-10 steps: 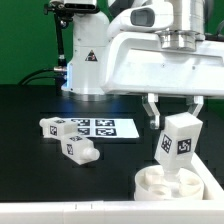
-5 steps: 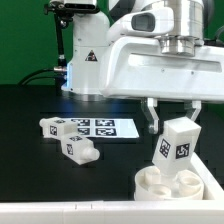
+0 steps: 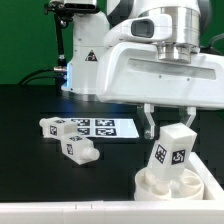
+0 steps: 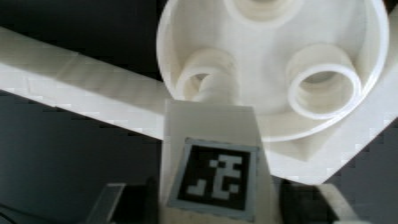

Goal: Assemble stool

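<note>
Arm (image 3: 165,70) reaches down from above at the exterior view's right, wrist roughly vertical, fingers (image 3: 150,124) pointing down at the surface (image 3: 30,165).

Jaws closed part-way on the upper end of one stool leg (image 3: 172,152), a finger on each side of it. The leg is tilted, tag facing the camera, its lower end down at the top of the round seat (image 3: 150,186). Cannot tell whether it sits in a socket.

Wrist view: held leg (image 4: 214,165) fills the centre. The seat (image 4: 178,40) lies beyond it with open sockets showing, just beside a long white bar (image 4: 71,80).

Two loose legs (image 3: 52,126) (image 3: 78,150) lie well apart from the seat, next to the marker board (image 3: 100,128).
</note>
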`<state>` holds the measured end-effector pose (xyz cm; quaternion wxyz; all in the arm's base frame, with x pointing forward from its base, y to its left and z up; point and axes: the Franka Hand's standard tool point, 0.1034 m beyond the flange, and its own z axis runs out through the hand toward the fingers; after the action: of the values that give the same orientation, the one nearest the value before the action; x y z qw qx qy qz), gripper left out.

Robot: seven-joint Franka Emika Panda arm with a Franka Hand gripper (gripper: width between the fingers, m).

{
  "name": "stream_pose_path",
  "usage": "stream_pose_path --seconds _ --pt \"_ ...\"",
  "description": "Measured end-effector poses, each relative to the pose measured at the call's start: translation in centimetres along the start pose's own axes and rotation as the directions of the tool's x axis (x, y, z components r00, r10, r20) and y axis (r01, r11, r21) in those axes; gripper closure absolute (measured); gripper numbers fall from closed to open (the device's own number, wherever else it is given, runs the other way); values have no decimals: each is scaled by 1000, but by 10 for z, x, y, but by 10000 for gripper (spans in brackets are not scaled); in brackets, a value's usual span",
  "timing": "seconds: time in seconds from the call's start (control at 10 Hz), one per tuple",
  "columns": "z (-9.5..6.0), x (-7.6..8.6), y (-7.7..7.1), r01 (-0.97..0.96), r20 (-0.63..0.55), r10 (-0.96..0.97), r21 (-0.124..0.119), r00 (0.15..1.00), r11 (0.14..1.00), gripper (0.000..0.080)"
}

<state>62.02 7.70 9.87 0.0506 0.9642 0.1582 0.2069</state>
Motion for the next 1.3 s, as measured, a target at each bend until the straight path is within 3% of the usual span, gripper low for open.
stream_pose_path --seconds 0.6,1.1,1.3 --pt "8 -5 4 -6 4 6 -3 1000 1000 476" --pt "16 -9 -14 -8 -25 8 6 1000 1000 476" --pt "15 -9 -13 -14 -36 14 5 999 1000 476"
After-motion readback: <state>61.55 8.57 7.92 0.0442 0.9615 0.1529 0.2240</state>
